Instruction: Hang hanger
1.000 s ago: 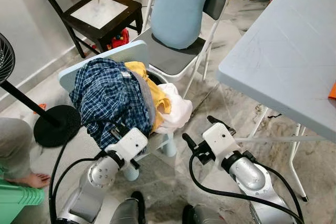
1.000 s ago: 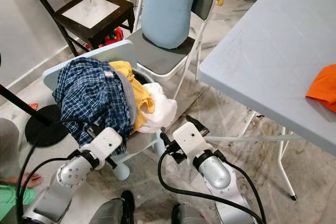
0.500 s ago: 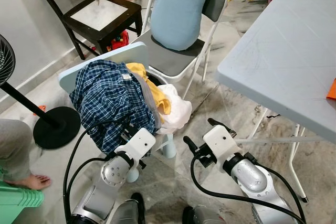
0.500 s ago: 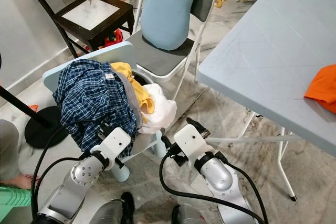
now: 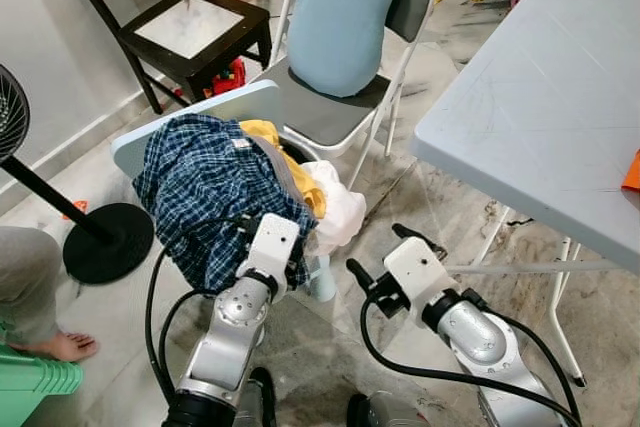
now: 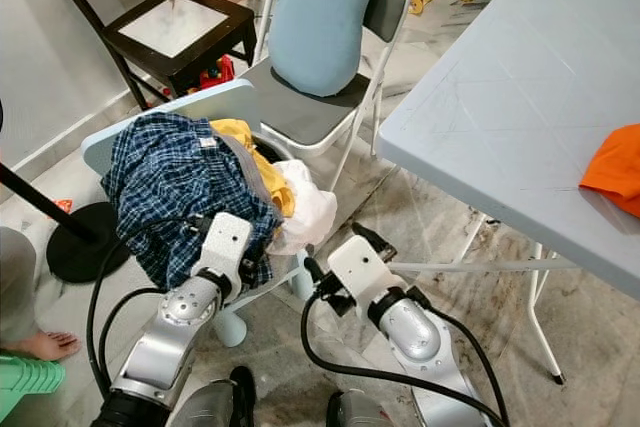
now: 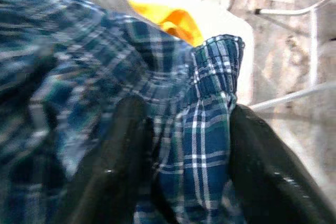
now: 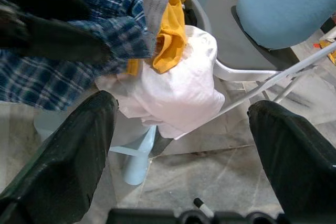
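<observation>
We see the small blue chair [image 5: 135,143] heaped with a plaid shirt [image 5: 205,187], a yellow garment [image 5: 290,162] and a white cloth [image 5: 340,209]. Our left gripper [image 7: 181,153] reaches into the pile, fingers [image 7: 121,150] spread around a plaid fold. Our right gripper [image 5: 378,252] hovers beside the chair, fingers wide apart. We can make out no hanger.
</observation>
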Controlling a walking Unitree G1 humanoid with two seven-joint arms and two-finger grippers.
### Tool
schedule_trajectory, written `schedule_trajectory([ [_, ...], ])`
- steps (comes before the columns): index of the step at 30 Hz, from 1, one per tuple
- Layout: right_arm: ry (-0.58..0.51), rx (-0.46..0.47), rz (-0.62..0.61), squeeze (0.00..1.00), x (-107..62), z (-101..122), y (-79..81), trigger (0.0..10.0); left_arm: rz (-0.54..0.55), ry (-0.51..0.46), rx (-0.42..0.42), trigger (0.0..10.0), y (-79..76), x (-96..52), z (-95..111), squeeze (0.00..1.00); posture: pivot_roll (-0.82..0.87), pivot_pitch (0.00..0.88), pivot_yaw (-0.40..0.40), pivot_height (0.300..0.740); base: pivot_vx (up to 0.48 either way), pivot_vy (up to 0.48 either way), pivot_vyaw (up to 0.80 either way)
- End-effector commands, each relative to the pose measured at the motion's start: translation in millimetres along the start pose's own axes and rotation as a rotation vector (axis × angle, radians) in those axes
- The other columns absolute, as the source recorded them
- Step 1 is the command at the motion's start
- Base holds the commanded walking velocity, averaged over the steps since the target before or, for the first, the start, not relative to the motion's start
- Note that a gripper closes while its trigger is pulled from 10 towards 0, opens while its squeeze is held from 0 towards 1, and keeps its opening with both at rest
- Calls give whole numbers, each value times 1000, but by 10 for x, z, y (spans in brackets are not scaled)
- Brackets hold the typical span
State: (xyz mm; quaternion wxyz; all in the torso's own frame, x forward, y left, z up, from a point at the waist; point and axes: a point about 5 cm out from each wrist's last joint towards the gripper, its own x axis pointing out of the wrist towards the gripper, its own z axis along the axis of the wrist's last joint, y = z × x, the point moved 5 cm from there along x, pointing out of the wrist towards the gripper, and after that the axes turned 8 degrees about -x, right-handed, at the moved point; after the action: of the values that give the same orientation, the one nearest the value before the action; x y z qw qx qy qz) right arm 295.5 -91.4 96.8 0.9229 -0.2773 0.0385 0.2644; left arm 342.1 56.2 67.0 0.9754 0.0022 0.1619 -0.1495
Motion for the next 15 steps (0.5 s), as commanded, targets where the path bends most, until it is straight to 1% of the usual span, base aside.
schedule_trajectory([
  [1,11,3,23,0,-20,-30,66,10000,-3,31,-44,10000,-53,24,-39,0,-114,209,-29,740,0,0,0],
  [5,10,3,27,0,-16,-27,83,10000,-4,40,-75,10000,-110,67,-15,0,-115,210,-28,740,0,0,0],
  [6,10,3,29,0,-14,-27,92,10000,-1,50,-103,10000,-131,91,-18,0,-115,209,-27,740,0,0,0],
  [10,9,4,31,0,-15,-23,96,10000,-3,55,-123,10000,-149,127,-11,0,-116,211,-27,740,0,0,0],
  [14,10,4,32,0,-21,-19,95,10000,12,82,-190,10000,-142,164,-34,0,-118,211,-26,740,0,0,0],
  [15,10,4,32,0,-23,-19,95,10000,8,99,-228,10000,-154,170,-55,0,-119,212,-25,740,0,0,0],
])
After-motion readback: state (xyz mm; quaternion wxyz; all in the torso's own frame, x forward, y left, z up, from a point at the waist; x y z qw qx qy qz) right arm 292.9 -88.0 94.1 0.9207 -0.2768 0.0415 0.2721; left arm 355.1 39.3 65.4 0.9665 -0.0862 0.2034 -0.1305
